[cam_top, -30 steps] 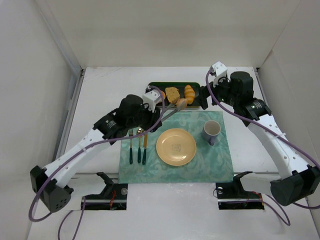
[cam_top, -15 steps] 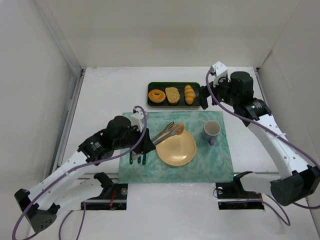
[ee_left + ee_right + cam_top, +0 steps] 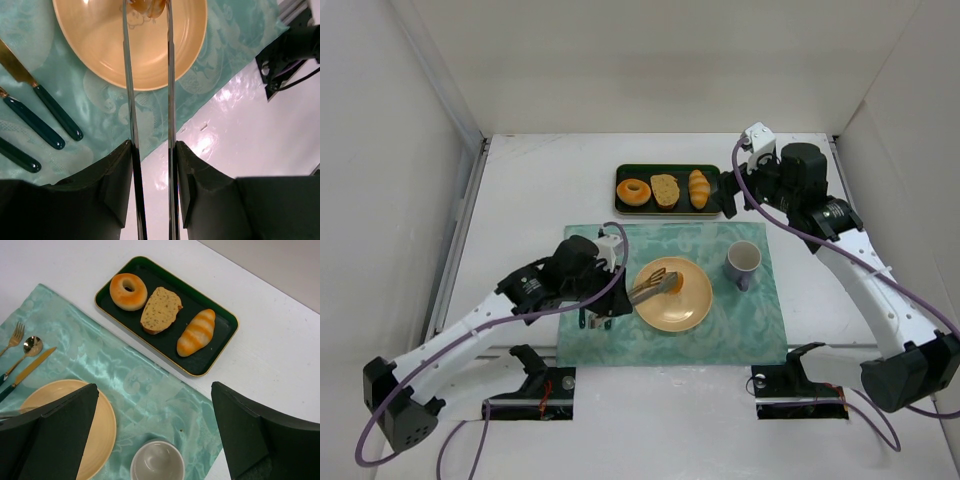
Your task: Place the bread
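Metal tongs (image 3: 131, 100), clamped between the left fingers (image 3: 117, 175), hold the bread (image 3: 147, 6) over the yellow plate (image 3: 100, 65). Placement appears nearly complete; release calls for lowering and loosening the tongs. Meanwhile the right fingers (image 3: 55, 425) stand wide, empty.

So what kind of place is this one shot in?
Probably a lab test cell dressed as a dining table: plain white walls box in the tabletop, and a teal placemat carries a yellow plate, cutlery and a mug, with a tray of baked goods behind it.
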Motion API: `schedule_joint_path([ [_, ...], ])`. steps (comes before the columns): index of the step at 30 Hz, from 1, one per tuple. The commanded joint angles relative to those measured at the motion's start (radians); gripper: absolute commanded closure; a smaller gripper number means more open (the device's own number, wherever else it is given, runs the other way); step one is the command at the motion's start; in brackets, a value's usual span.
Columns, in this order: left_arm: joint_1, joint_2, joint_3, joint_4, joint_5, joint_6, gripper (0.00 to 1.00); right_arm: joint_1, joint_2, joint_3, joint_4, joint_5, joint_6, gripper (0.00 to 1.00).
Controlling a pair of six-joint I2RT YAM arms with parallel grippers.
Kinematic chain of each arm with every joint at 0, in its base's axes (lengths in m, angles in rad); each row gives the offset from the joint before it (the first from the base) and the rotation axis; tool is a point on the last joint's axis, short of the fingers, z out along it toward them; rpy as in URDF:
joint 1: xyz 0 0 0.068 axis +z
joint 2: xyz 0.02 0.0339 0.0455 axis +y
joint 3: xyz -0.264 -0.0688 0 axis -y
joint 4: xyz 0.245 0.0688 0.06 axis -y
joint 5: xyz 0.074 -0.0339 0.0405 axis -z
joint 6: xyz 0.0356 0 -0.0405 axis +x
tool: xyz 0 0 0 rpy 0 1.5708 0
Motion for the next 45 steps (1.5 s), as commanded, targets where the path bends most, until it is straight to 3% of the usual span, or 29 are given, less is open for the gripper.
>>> schedule_joint_path([
  [1,-0.043,0.032,0.010,0.008,0.004,-0.012,0.70,0.004,-0.036,0.001,0.058,0.009,-0.003,0.00],
  [13,-0.064,0.041,0.019,-0.021,-0.051,-0.030,0.50,0.004,-0.045,0.001,0.058,0.009,-0.003,0.00],
  [22,-0.064,0.000,0.028,-0.030,-0.089,-0.049,0.52,0.004,-0.045,0.001,0.058,0.009,-0.003,0.00],
  [27,-0.064,-0.034,0.088,-0.048,-0.169,-0.049,0.57,0.004,-0.045,0.001,0.058,0.000,-0.003,0.00],
  [35,-0.064,-0.054,0.203,-0.087,-0.344,-0.040,0.55,0.004,-0.045,0.001,0.058,-0.009,-0.003,0.00],
  [40,-0.046,0.003,0.281,-0.053,-0.552,0.069,0.52,0.004,-0.045,0.001,0.058,-0.031,-0.003,0.00],
  [45,0.078,0.080,0.318,0.068,-0.538,0.195,0.50,0.004,-0.045,0.001,0.058,-0.040,-0.003,0.00],
])
